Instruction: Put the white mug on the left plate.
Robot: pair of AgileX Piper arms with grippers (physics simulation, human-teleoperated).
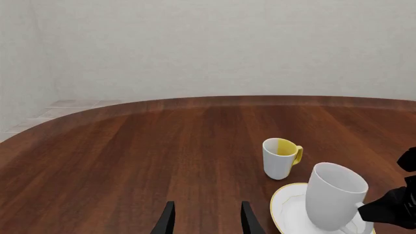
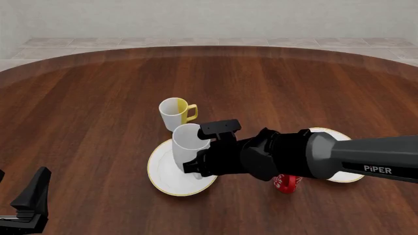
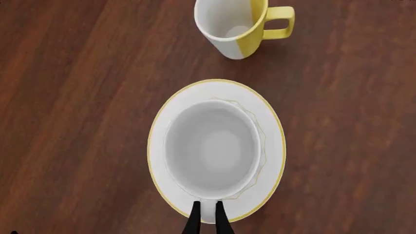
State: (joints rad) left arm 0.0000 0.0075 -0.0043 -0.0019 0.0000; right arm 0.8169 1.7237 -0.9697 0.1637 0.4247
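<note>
The tall white mug stands upright over the middle of the left plate, a white plate with a thin golden rim. I cannot tell whether its base touches the plate. My right gripper is shut on the mug's handle, and its two fingers pinch the white loop. From the right wrist I look straight down into the white mug, with the left plate ringing it. The left wrist view holds the white mug and the left plate too. My left gripper is open, holds nothing and stays near the table's front left corner.
A smaller white-and-yellow mug stands just behind the left plate. A red mug peeks out under my right arm. The second gold-rimmed plate lies to the right, mostly hidden by that arm. The table's curved far edge meets a pale wall.
</note>
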